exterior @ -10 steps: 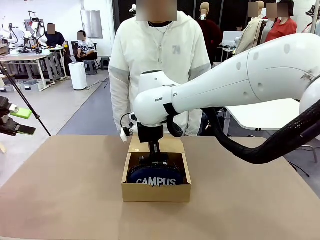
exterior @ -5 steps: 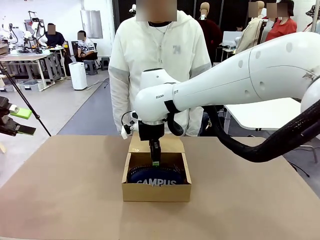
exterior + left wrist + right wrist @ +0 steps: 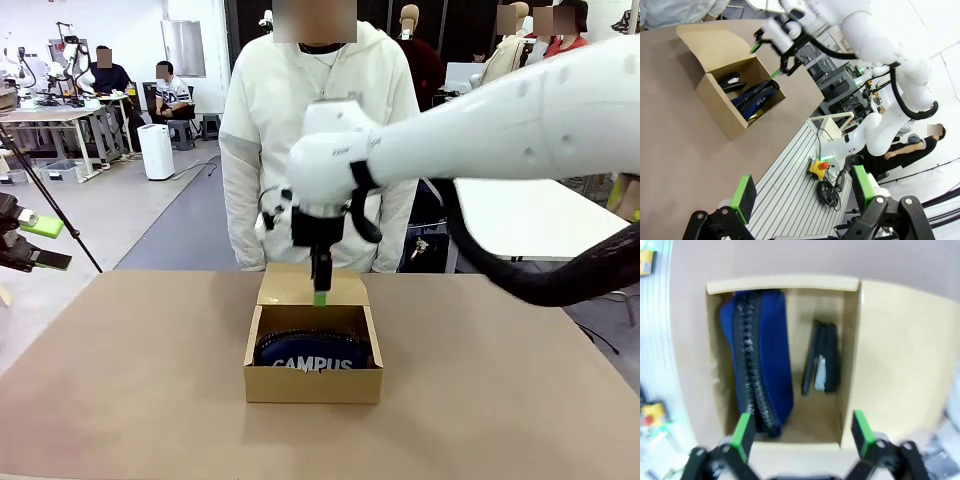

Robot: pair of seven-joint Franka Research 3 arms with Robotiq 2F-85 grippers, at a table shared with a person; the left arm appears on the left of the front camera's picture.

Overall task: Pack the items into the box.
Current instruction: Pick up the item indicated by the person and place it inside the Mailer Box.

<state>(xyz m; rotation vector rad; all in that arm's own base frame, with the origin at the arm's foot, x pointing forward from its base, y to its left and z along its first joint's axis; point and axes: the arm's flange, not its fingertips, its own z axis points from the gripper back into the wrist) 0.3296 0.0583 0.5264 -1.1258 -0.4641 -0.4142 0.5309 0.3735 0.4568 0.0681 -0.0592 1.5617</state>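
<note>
Hovering my right gripper [image 3: 320, 297] above the open box [image 3: 312, 383], jaws spread wide and empty.
My left gripper [image 3: 804, 192] hangs at the near left, jaws likewise parted, holding nothing. The right arm reaches in from the right, wrist pointing straight down, green pads [image 3: 743, 432] clear of the cardboard. Inside, the navy fabric pencil case [image 3: 767, 355] lies along the near wall, zip upward. The slim black stapler [image 3: 822, 365] lies beside it on the far side. The flap lid [image 3: 310, 287] lies back toward the person [image 3: 318, 130].
</note>
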